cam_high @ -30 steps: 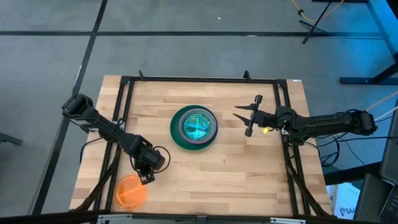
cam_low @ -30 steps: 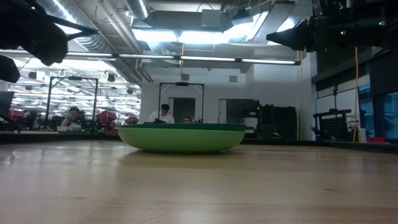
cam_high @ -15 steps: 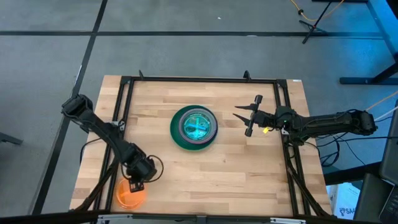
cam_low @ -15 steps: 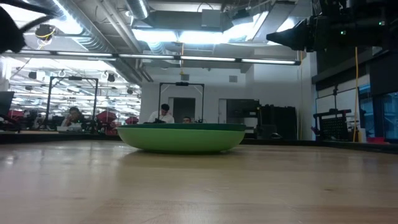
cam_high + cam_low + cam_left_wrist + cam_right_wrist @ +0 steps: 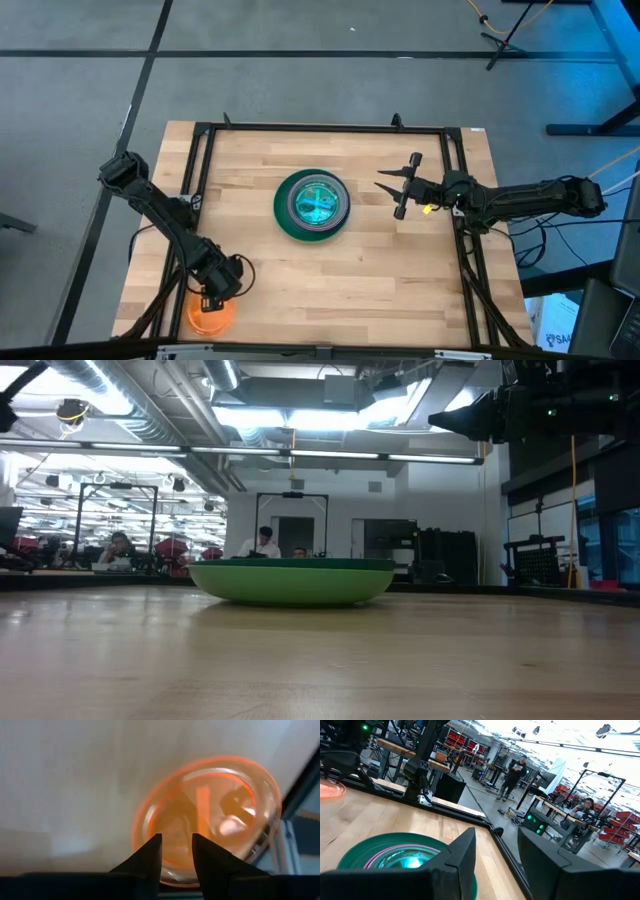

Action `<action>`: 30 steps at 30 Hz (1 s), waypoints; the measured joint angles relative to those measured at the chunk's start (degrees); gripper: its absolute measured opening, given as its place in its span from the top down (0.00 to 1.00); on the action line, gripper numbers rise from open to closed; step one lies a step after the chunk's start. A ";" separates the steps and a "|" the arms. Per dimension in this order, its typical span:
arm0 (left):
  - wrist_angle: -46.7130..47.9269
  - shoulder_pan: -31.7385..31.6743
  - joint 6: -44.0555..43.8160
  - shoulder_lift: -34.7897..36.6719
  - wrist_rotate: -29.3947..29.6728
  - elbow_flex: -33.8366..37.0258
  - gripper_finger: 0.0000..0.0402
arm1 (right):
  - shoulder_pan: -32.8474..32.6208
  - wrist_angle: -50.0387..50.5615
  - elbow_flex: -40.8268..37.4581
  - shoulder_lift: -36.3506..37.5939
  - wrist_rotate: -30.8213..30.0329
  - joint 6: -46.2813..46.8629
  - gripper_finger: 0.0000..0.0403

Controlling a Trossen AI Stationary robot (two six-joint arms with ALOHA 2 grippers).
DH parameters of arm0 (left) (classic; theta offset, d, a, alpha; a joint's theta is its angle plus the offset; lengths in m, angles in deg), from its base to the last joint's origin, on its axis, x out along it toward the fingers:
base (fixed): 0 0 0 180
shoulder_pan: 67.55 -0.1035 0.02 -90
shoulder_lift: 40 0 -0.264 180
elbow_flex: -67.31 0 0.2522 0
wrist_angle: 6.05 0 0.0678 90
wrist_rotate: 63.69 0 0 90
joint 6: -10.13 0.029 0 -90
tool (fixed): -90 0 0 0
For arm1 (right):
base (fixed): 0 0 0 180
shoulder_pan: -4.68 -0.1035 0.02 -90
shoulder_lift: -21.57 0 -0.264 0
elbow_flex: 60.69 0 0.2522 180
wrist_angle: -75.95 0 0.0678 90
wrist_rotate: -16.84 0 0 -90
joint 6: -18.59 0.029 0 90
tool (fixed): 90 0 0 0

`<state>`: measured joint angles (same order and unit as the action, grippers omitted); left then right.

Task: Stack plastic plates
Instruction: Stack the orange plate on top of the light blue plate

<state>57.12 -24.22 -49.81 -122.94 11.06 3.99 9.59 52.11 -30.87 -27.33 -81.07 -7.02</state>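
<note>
A stack of plates (image 5: 312, 205) rests on the table's middle, a large dark green plate at the bottom and smaller ones nested inside. It also shows in the low view (image 5: 292, 580) and the right wrist view (image 5: 405, 855). A small translucent orange plate (image 5: 210, 316) lies flat near the table's near left corner. My left gripper (image 5: 212, 298) points down over the orange plate (image 5: 210, 815), fingers a little apart above its rim (image 5: 176, 851). My right gripper (image 5: 395, 190) waits open to the right of the stack (image 5: 497, 845).
A black metal frame (image 5: 200, 160) runs around the tabletop, close beside the orange plate. Bare wood lies between the orange plate and the stack. People sit and stand in the room beyond the table (image 5: 262, 542).
My left gripper has gone toward the table's near edge and a little left, ending over the orange plate. In the low view the arm has almost passed out of the picture. The plates and my right arm have kept still.
</note>
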 joint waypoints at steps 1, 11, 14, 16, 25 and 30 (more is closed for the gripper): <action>0.28 -0.02 0.02 0.00 1.04 0.00 0.75 | 0.00 -0.01 -0.01 0.00 0.00 0.00 0.64; -6.92 -0.31 -1.90 1.44 -1.62 7.40 0.75 | 0.00 -0.04 -0.01 0.01 -0.02 0.00 0.64; -8.44 -0.34 -2.39 2.56 -0.48 8.92 0.75 | 0.00 -0.04 -0.01 0.01 -0.02 -0.07 0.64; -6.98 -0.35 -2.64 3.04 -0.05 9.76 0.75 | 0.00 -0.07 -0.02 0.00 -0.02 -0.09 0.64; -8.20 -0.33 -2.69 3.32 0.65 11.82 0.75 | 0.00 -0.04 0.00 0.02 -0.02 -0.15 0.64; -9.82 -0.33 -2.84 3.31 -0.03 13.89 0.75 | 0.00 -0.05 0.00 0.02 -0.02 -0.17 0.64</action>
<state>47.30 -24.54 -52.65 -119.63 11.03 17.88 9.59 52.06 -30.88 -27.31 -81.09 -7.19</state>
